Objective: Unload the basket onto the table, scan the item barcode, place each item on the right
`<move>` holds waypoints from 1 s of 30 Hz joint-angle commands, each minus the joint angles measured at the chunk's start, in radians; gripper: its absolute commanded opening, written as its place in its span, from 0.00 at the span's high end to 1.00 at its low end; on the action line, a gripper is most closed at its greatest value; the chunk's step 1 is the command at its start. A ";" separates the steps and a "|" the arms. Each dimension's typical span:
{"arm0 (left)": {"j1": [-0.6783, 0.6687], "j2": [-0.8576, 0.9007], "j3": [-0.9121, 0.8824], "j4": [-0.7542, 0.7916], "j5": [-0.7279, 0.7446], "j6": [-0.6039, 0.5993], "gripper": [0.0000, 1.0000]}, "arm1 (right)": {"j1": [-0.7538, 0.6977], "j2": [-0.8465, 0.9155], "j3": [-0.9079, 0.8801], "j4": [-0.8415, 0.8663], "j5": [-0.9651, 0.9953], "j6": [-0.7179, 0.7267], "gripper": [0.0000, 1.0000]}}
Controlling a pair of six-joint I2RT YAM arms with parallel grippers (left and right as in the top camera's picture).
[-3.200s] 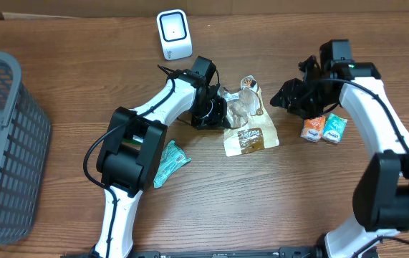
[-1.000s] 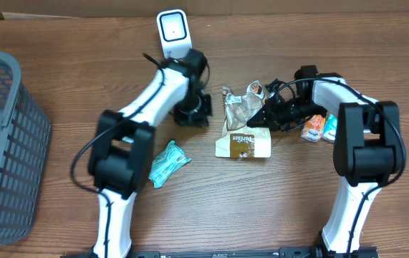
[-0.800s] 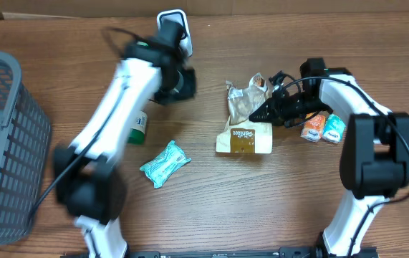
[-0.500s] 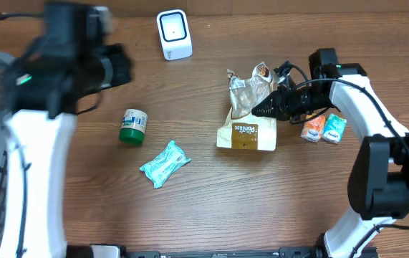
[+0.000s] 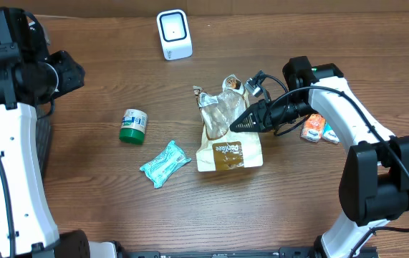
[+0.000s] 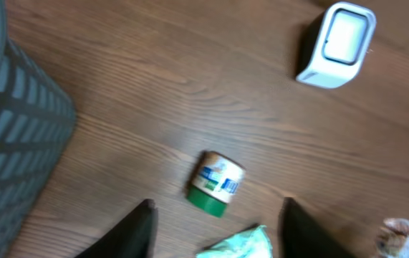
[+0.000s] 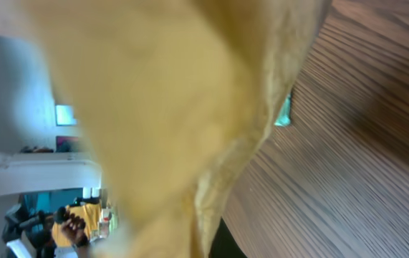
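My right gripper (image 5: 236, 126) is shut on the snack bag (image 5: 227, 136), a brown and clear pouch held up tilted above the table's middle. In the right wrist view the bag's yellowish film (image 7: 168, 107) covers the middle of the frame, blurred, and hides the jaws. The white barcode scanner (image 5: 174, 34) stands at the back, well apart from the bag. My left gripper (image 5: 70, 72) is raised at the far left and open, with nothing between its fingers (image 6: 129, 231). Below it on the table lies a green-capped jar (image 6: 216, 184).
A teal packet (image 5: 165, 163) lies near the jar (image 5: 133, 125). Two small packets, orange (image 5: 311, 129) and teal (image 5: 330, 133), sit by the right arm. The grey basket (image 6: 11, 143) stands at the left edge, largely hidden by the left arm in the overhead view.
The left arm swung from beside the snack bag up to the far left, leaving the jar on the table, and its gripper opened. The right gripper carried the snack bag left and forward.
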 commanded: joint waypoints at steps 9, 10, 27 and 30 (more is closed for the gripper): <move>0.006 0.072 -0.006 -0.007 -0.049 0.011 0.00 | 0.004 -0.035 0.004 0.006 -0.106 -0.055 0.96; 0.006 0.073 -0.006 -0.007 -0.056 0.011 0.00 | 0.004 -0.035 0.006 0.005 -0.106 -0.055 0.96; 0.005 0.074 -0.006 -0.007 -0.097 0.011 0.01 | 0.010 -0.035 0.238 0.050 0.334 0.296 0.96; 0.005 0.074 -0.006 -0.007 -0.097 0.011 0.01 | 0.031 -0.035 0.341 0.093 0.513 0.446 0.96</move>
